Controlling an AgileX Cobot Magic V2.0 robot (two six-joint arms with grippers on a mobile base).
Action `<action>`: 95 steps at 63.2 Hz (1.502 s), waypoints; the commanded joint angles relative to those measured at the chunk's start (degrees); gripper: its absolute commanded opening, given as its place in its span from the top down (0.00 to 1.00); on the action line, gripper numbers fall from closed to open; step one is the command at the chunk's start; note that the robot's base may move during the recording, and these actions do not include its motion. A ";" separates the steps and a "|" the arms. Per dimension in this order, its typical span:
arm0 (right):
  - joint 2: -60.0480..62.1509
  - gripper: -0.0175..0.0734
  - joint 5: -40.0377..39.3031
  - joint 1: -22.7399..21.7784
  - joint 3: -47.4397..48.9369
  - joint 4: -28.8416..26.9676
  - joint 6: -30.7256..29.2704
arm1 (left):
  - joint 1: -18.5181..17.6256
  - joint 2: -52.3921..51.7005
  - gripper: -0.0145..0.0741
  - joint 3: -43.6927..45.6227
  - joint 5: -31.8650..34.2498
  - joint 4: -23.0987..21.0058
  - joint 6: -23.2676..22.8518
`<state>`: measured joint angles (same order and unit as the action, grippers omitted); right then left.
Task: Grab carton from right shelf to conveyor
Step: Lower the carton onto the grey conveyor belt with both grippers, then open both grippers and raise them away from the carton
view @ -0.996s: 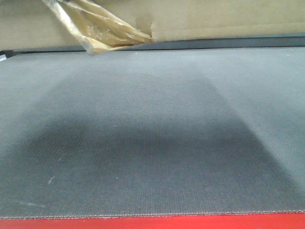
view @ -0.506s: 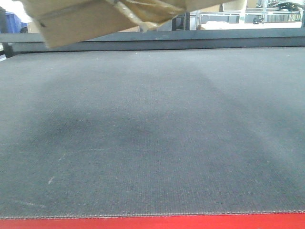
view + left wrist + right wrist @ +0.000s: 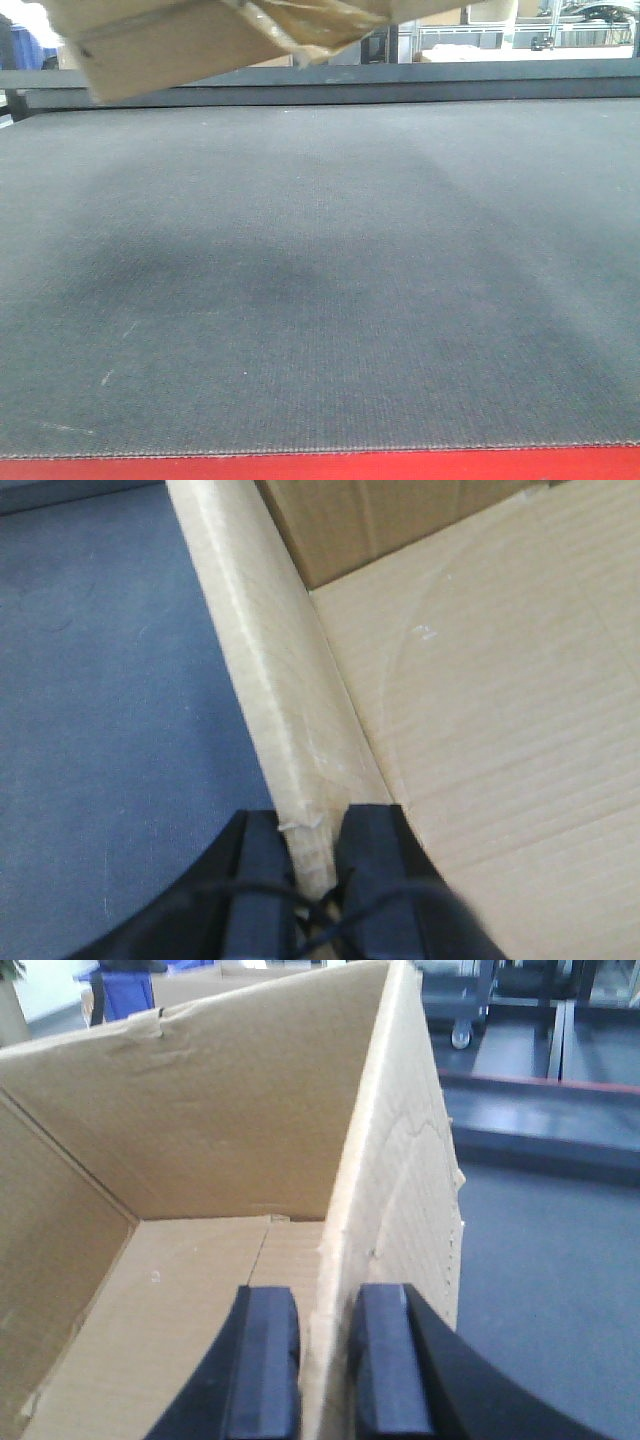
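The carton (image 3: 150, 45) is a brown corrugated box hanging tilted above the far edge of the conveyor (image 3: 320, 280), with a tuft of glossy tape (image 3: 310, 22) under it. In the left wrist view my left gripper (image 3: 315, 855) is shut on the carton's (image 3: 480, 700) left wall rim, one finger inside and one outside over the belt (image 3: 110, 700). In the right wrist view my right gripper (image 3: 325, 1355) is shut on the carton's (image 3: 200, 1130) right wall, with the belt (image 3: 550, 1260) to its right. The box is open-topped and empty inside. The right shelf is out of view.
A red border strip (image 3: 320, 467) runs along the belt's near edge. A dark rail (image 3: 400, 85) bounds the far side, with metal frames (image 3: 520, 35) behind it. A wheeled cart (image 3: 480, 1000) and blue items (image 3: 130, 990) stand beyond the carton.
The carton has risen off the belt's far end and tilted, so it now spans the top edge from the left to well right of the middle and the background shows. It has barely moved in the last half second.
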<state>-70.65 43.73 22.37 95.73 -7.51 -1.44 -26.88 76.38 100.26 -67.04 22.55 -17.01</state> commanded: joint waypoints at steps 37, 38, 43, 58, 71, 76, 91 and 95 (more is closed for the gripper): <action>-15.28 0.88 12.27 -0.17 0.67 8.11 -0.05 | 9.84 12.46 0.86 -0.03 11.21 -4.56 1.44; -15.92 0.88 12.03 -0.17 0.67 8.54 -0.05 | 9.98 12.90 0.86 -0.03 11.36 -4.56 1.44; -19.43 0.88 11.03 -0.41 0.67 9.56 -0.05 | 10.58 15.44 0.86 -0.03 11.77 -4.56 1.44; -25.71 0.88 7.48 -1.51 0.67 9.56 -0.05 | 10.58 22.23 0.76 -0.03 12.05 -4.45 1.44; -26.68 0.48 7.06 -1.67 0.67 9.56 -0.05 | 10.58 23.37 0.31 -0.03 12.20 -4.24 1.44; -26.29 0.21 8.14 -1.67 0.80 9.56 -0.05 | 10.58 22.86 0.13 -0.03 11.84 -4.47 1.44; -21.13 0.26 8.48 -1.88 0.80 9.45 -0.01 | 10.58 17.48 0.15 -0.03 7.11 -4.69 1.44; -18.95 0.34 8.87 -2.50 0.80 9.45 0.34 | 10.58 15.16 0.16 -0.03 6.05 -4.69 1.62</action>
<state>-93.35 52.73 20.77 96.03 1.16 -0.93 -16.57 95.38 100.12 -59.64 17.79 -15.72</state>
